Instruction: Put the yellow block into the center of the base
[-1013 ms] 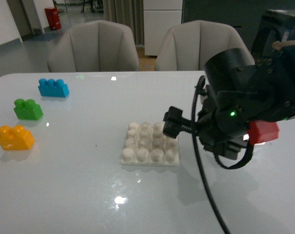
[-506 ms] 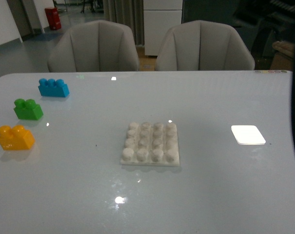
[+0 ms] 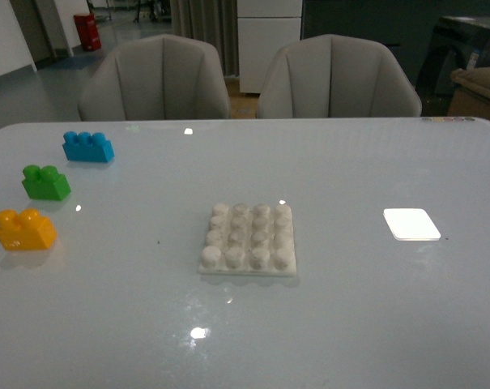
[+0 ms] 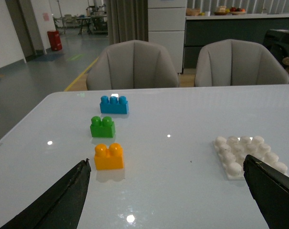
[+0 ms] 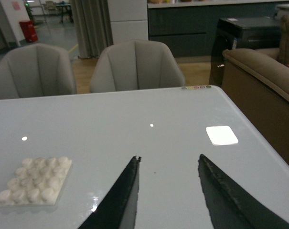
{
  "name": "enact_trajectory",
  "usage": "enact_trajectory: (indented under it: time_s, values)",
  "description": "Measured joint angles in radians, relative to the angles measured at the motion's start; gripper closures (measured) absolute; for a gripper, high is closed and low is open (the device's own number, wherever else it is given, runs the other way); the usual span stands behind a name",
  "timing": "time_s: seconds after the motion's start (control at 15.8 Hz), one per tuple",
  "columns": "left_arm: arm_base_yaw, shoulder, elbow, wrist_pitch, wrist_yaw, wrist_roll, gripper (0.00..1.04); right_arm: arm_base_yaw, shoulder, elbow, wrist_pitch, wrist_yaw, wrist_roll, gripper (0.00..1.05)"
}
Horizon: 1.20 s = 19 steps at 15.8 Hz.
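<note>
Your front view gives the layout: the yellow block (image 3: 24, 229) sits near the left edge of the table (image 3: 350, 162), well apart from the base (image 3: 248, 240) at centre. Only your wrist views catch the arms, both raised over the table. The left jaws stand wide apart, the right jaws less so, and both are empty.

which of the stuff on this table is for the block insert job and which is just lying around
For the job: yellow block; base.
Just lying about: green brick; blue brick; white patch.
</note>
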Motion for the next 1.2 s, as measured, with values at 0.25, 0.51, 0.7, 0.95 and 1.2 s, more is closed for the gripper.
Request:
enact_trajectory:
  time_s: [0.25, 0.51, 0.7, 0.95, 1.2]
  values:
    - [0.000, 0.000, 0.000, 0.000, 0.000, 0.000, 0.07, 0.004, -0.223, -0.293, 0.104, -0.023, -0.020, 1.02]
    - [0.000, 0.000, 0.000, 0.000, 0.000, 0.000, 0.07, 0.004, -0.300, -0.293, 0.069, -0.020, -0.022, 1.03]
    - [0.000, 0.000, 0.000, 0.000, 0.000, 0.000, 0.07, 0.004, -0.385, -0.292, -0.037, -0.020, -0.021, 1.03]
    - [0.000, 0.000, 0.000, 0.000, 0.000, 0.000, 0.07, 0.004, -0.502, -0.293, -0.135, -0.022, -0.022, 1.03]
    - [0.000, 0.000, 0.000, 0.000, 0.000, 0.000, 0.07, 0.004, -0.501, -0.293, -0.135, -0.021, -0.022, 1.03]
